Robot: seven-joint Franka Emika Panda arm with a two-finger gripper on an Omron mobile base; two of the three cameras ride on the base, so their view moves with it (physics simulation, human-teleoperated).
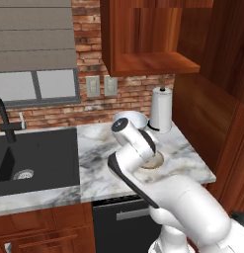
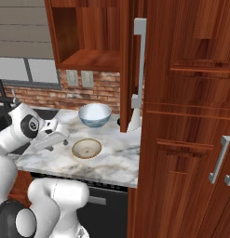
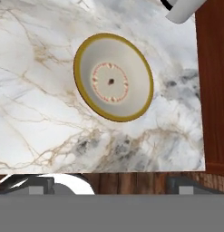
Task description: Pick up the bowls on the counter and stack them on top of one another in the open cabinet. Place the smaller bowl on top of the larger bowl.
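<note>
1. Here we are above the counter [image 2: 114, 162], and the gripper [image 2: 60, 138] hangs just left of the shallow tan bowl [image 2: 86, 148], jaws spread wide and holding nothing.
2. That shallow bowl sits near the front of the marble; the deep blue-patterned bowl [image 2: 94, 115] stands farther back, apart from it, with a paper towel roll [image 1: 161, 109] beside it against the brick wall.
3. The open cabinet [image 2: 91, 60] waits overhead, its shelf bare, so neither bowl has been delivered yet.
4. My read: the hand is lining up on the tan bowl, which looks out of order, since the deep bowl seems the one to go in first as the base.
5. If the tan bowl is taken now, it would want parking to one side of the shelf, leaving room for the other.
6. For a good grasp, come straight down with one finger inside the brown rim and one outside; the hand view has the bowl centred above the fingers.
7. Pinching a thin sloping wall risks tipping, so close gently and lift level.
</note>
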